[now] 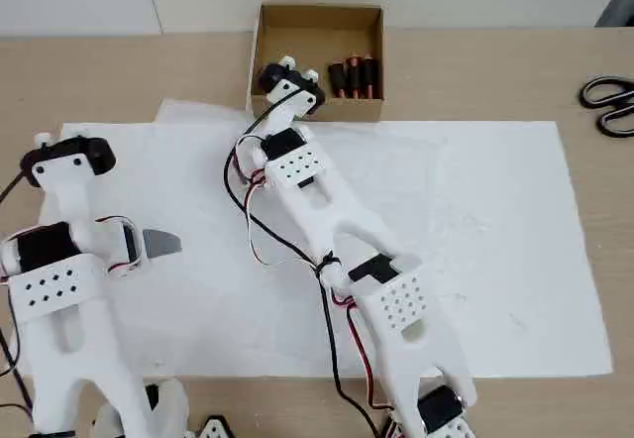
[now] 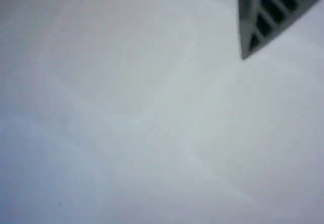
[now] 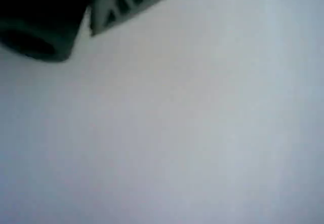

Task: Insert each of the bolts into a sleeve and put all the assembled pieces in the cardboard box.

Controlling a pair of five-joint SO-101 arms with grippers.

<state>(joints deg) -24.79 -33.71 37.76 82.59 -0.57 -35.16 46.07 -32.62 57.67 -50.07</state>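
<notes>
White sheet [image 1: 475, 240] covers the worktop [image 1: 495, 71]. At its 9 o'clock the left arm [image 1: 59, 289] hangs low over the sheet, and I cannot tell whether its jaws are parted or closed. At 12 o'clock sits the cardboard box [image 1: 317, 37], with the right arm [image 1: 327, 210] stretched to the box's 7 o'clock corner; its jaws are hidden, so their state is unclear too. Assembled pieces [image 1: 355, 76] lie inside, toward the box's 5 o'clock corner. Scissors [image 1: 608, 106] rest at 2 o'clock. This looks like a drop-off: get the wrist fully past the near wall before letting go, then rise straight up so the box isn't dragged.
</notes>
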